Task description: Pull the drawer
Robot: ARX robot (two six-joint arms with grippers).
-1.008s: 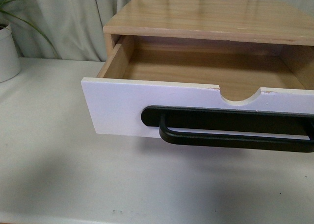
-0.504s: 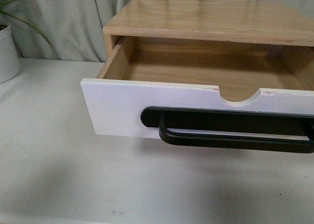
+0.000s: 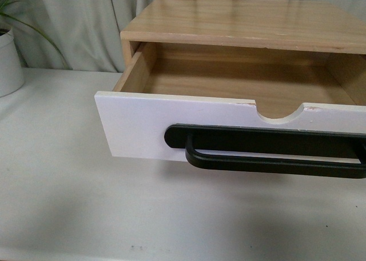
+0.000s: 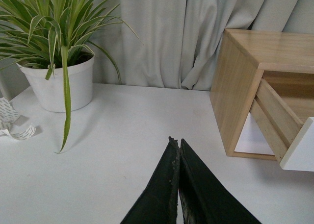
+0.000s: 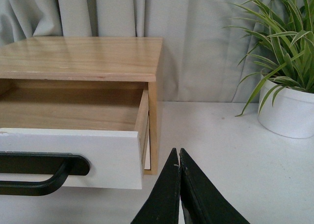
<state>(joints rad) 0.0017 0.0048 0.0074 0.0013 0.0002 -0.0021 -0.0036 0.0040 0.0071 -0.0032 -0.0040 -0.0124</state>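
The drawer (image 3: 143, 124) stands pulled well out of its light wood cabinet (image 3: 240, 21), showing an empty wood inside. Its white front carries a long black bar handle (image 3: 269, 149) and a half-round notch in the top edge. Neither arm shows in the front view. My left gripper (image 4: 175, 141) is shut with nothing in it, over the white table to the left of the cabinet (image 4: 235, 87). My right gripper (image 5: 178, 152) is shut and empty, just right of the drawer (image 5: 98, 153) front's corner, apart from it.
A white pot with a green plant (image 4: 59, 79) stands at the table's back left, with a strip of tape (image 4: 12, 128) beside it. Another potted plant (image 5: 287, 106) stands at the back right. Grey curtains hang behind. The white table (image 3: 68, 204) spreads in front of the drawer.
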